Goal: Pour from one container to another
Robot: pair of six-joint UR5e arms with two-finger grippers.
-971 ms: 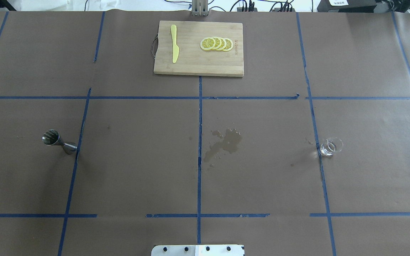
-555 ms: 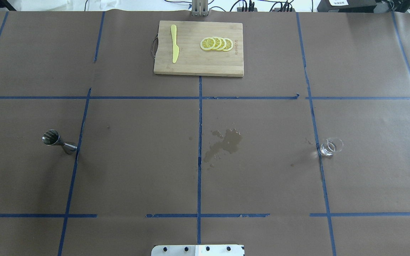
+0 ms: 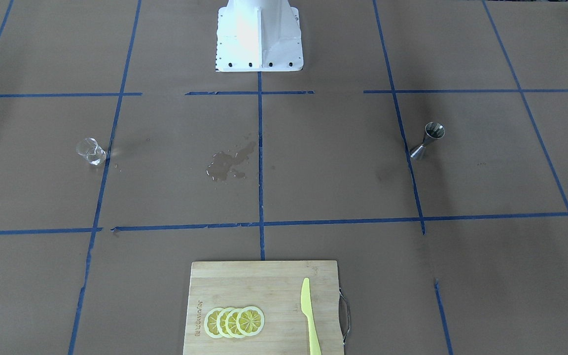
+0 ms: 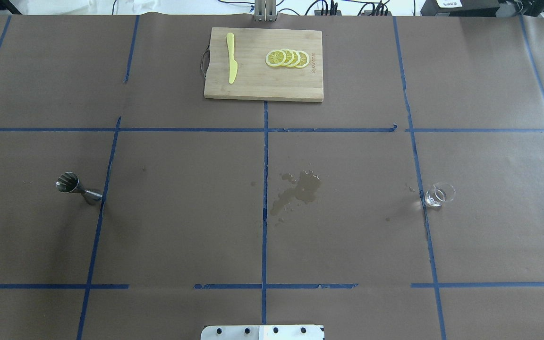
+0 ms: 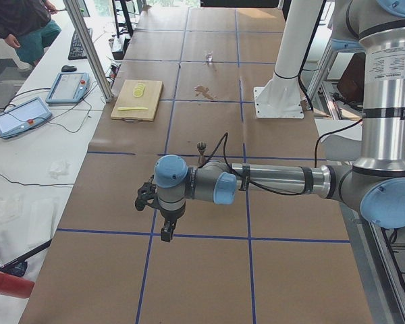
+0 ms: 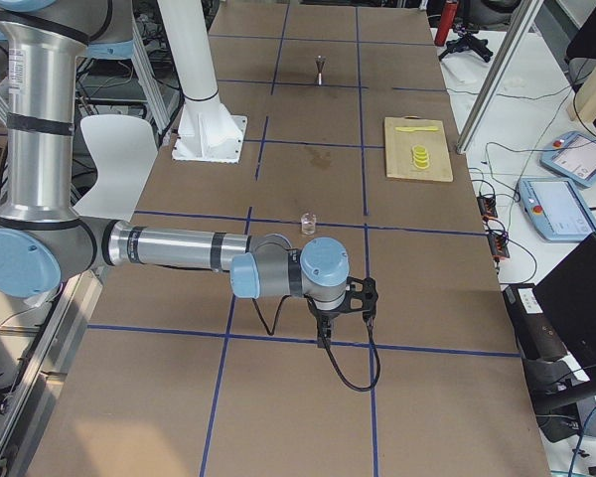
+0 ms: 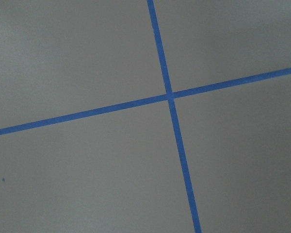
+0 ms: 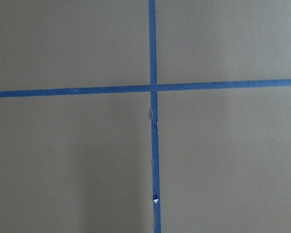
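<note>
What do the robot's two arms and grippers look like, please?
The left arm and right arm are silver tubes with grey joints and light-blue caps. The left gripper and right gripper are black, each fed by a loose black cable.

Left gripper [image 5: 165, 233], right gripper [image 6: 324, 338] pointing down, well apart (opening unclear).

Brown table [image 4: 182, 222], blue tape grid [image 4: 264, 156]; grey jigger [image 4: 78, 188], clear cup [image 4: 438, 195]
</note>
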